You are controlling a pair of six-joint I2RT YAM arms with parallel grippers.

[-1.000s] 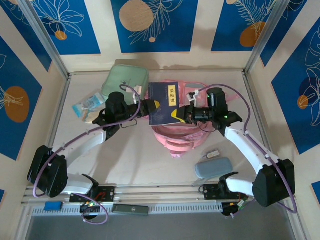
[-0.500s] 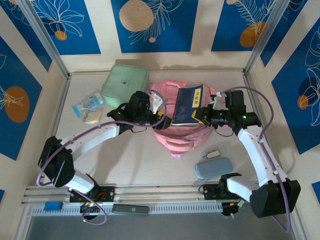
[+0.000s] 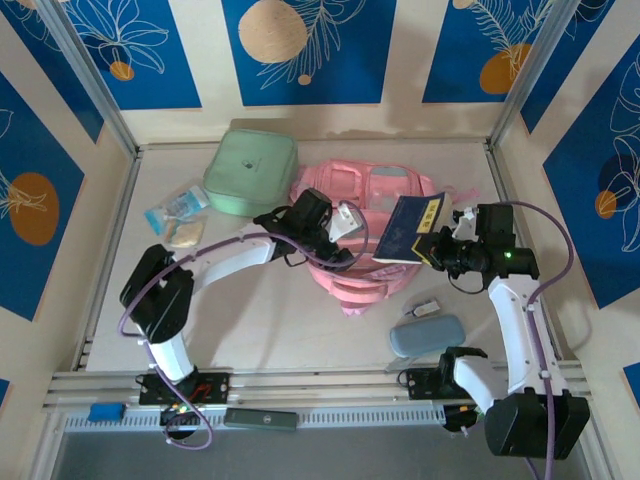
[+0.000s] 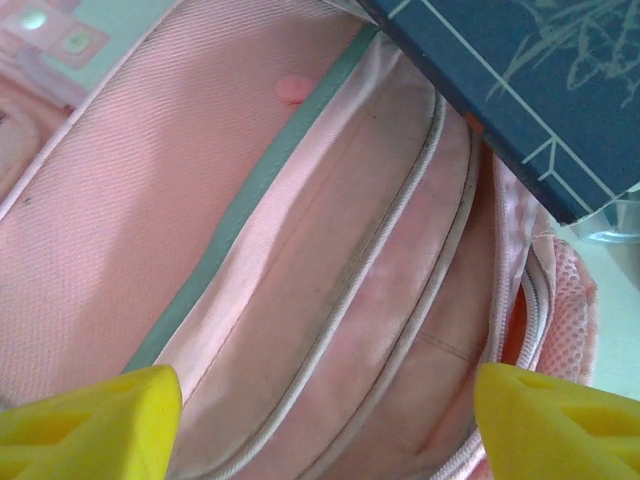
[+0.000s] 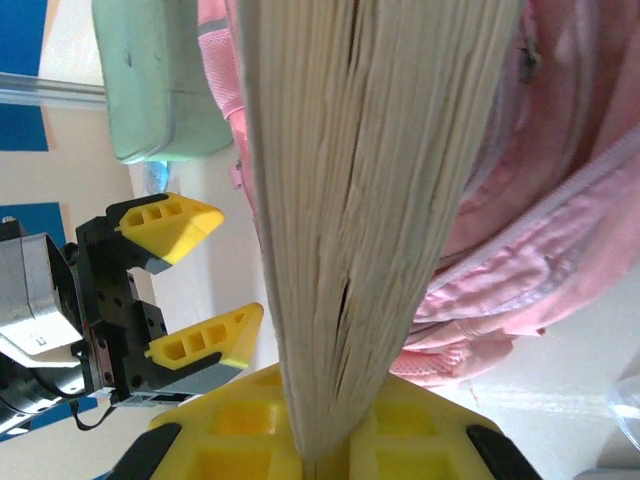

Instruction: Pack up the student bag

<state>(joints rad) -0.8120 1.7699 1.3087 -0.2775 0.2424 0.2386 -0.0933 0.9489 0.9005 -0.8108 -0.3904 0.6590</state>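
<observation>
1. Student bag (image 3: 352, 285) lies mid-table (image 3: 250, 320), seen from the top. The left end effector (image 3: 338, 245) hovers over it. The right end effector (image 3: 432, 248) pinches a blue book (image 3: 410, 228) at the bag's right edge.
2. Left wrist: yellow fingers (image 4: 90, 425) are spread wide above the bag's open pink pocket.
3. Right wrist: fingers clamp the book's page edge, with the bag behind.
</observation>
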